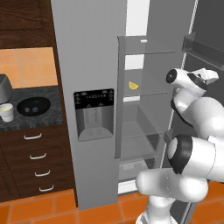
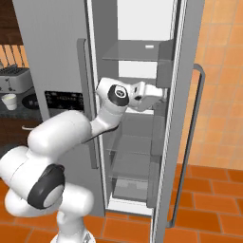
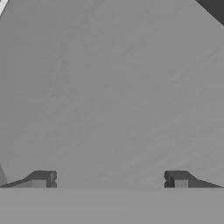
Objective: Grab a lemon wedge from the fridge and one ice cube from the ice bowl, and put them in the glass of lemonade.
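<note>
One arm reached up from the base into the open fridge (image 1: 94, 65), elbow bent low and the wrist levelled toward the open door, with the gripper (image 3: 109, 180) spread wide and holding nothing, its fingertips (image 3: 41, 179) facing a plain grey wall. The lemon wedge (image 1: 134, 85) lay on a glass shelf, a small bright yellow crescent at about nine o'clock from the hand and well apart from it. Off at nine o'clock of the fridge, the ice bowl (image 1: 33, 106) sat just beside the glass of lemonade (image 1: 6, 112).
</note>
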Available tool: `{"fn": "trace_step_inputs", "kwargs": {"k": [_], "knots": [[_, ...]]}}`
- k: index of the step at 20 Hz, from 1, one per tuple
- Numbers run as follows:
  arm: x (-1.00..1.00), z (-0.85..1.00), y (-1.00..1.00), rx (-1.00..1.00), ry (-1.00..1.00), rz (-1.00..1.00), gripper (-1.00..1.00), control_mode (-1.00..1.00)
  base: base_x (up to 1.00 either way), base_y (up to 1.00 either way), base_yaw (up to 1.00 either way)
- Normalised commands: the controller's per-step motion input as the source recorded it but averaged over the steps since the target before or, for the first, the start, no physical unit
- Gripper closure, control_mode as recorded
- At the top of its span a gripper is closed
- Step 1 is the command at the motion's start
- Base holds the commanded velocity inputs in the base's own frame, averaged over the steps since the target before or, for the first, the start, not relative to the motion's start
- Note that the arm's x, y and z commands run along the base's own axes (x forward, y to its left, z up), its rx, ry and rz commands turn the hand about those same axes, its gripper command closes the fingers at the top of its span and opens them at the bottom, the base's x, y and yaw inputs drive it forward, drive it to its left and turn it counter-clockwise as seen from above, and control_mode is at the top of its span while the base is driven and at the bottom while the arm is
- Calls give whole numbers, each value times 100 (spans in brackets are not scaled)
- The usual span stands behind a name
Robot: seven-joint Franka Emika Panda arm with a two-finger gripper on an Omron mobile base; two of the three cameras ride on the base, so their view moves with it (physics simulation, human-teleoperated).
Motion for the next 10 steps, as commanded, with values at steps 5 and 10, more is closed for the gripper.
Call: {"fn": "trace_step_inputs", "kwargs": {"k": [5, 10], "knots": [[0, 23, 100, 1, -2, 10, -100, -100, 0, 0, 0], [0, 5, 100, 9, 0, 24, -100, -100, 0, 0, 0]]}}
